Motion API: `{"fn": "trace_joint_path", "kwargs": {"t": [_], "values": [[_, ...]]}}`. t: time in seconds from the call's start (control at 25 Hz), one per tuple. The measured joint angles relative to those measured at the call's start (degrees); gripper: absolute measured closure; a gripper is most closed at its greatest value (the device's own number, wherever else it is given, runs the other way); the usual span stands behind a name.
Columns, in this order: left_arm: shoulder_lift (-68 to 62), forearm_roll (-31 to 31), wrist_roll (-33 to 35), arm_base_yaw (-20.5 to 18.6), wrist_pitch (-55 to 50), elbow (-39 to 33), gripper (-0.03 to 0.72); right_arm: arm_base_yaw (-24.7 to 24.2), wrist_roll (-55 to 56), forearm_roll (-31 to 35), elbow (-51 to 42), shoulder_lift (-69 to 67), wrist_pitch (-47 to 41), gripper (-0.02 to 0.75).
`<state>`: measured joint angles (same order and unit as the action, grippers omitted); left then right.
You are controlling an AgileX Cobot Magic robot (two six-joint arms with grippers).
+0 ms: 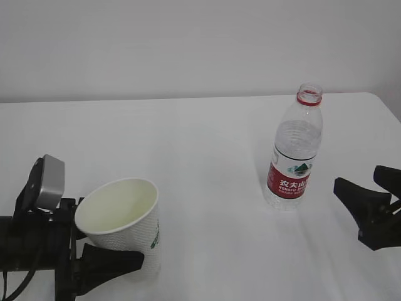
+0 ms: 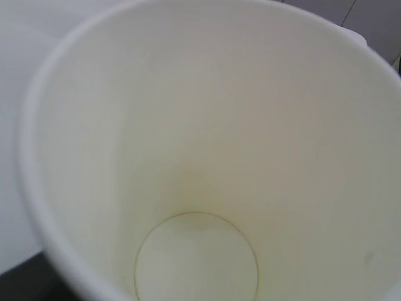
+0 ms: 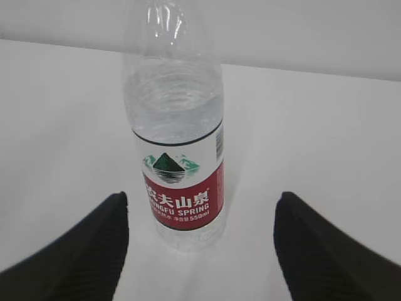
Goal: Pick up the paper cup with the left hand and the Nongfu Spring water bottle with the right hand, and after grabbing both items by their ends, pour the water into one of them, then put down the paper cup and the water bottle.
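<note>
Nearest the camera, the left hand (image 1: 116, 263) has its jaws spread around the base of the paper cup (image 1: 122, 219), which leans toward it, mouth open, seemingly braced for lifting. Farther back on the white table (image 1: 200, 144), the Nongfu Spring water bottle (image 1: 294, 150) stands upright and uncapped, while the right hand (image 1: 369, 204) is still moving toward it, fingers (image 3: 75, 251) wide apart, not yet close enough to grip.

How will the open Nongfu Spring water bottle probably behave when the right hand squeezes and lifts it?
The Nongfu Spring water bottle has thin, clear, ribbed walls, so it may dent under a firm squeeze. It has no cap and holds water high up, so squeezing or tilting could spill it. Tall and narrow, it might tip if nudged.
</note>
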<state>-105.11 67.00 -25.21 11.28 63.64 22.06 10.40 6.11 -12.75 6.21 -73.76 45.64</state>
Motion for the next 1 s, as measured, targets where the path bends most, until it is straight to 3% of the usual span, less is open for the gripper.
{"fn": "trace_joint_path", "kwargs": {"t": [0.16,0.48,1.0], "values": [[0.0,0.0,0.0,0.9,-1.3,0.4,0.130,0.0,0.0,-0.3,0.0,-4.1,1.7,0.186],[0.0,-0.6,-0.1,1.1,-2.7,0.4,0.131,0.0,0.0,-1.5,0.3,-19.3,17.8,0.186],[0.0,-0.9,-0.2,1.1,-3.2,0.4,0.131,0.0,0.0,-0.5,6.3,-29.0,19.7,0.116]]}}
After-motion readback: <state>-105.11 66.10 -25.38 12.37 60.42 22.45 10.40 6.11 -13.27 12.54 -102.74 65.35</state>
